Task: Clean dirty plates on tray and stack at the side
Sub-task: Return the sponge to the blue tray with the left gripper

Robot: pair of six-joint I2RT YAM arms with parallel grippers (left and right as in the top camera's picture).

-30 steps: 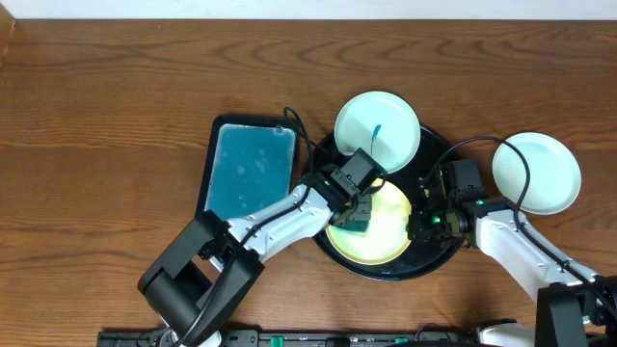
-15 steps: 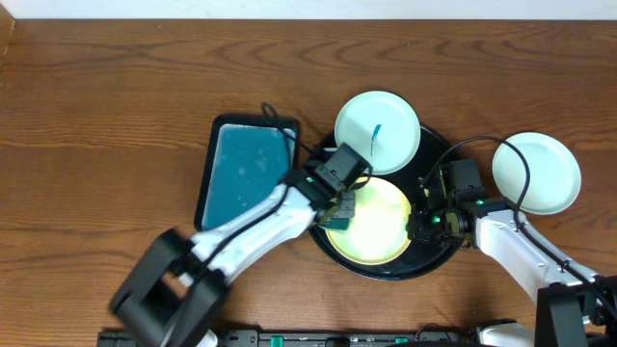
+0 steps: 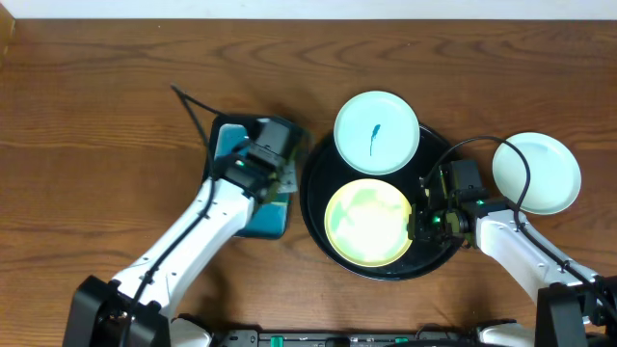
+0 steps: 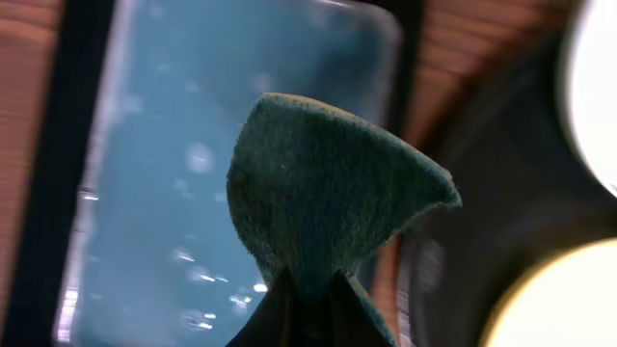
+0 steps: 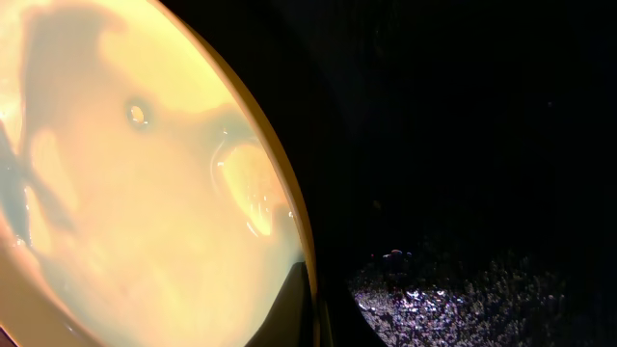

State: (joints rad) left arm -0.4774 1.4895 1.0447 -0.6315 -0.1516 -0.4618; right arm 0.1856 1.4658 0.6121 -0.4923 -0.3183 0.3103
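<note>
Yellow plate (image 3: 366, 224) rim pinched by right tool (image 5: 310, 310); left tool (image 4: 308, 310) clamps sponge (image 4: 323, 193) over teal tray (image 4: 145, 193).

Brown wood-grain table (image 3: 96, 116), pale strip (image 3: 308, 8) along far edge

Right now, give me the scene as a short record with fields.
left gripper: shut on green sponge, over the teal tray
right gripper: shut, at the right rim of the yellow plate
yellow plate: lying in the black tray
marked plate: blue squiggle, overlapping the black tray's far rim
plain plate: on the table, right of the black tray
</note>
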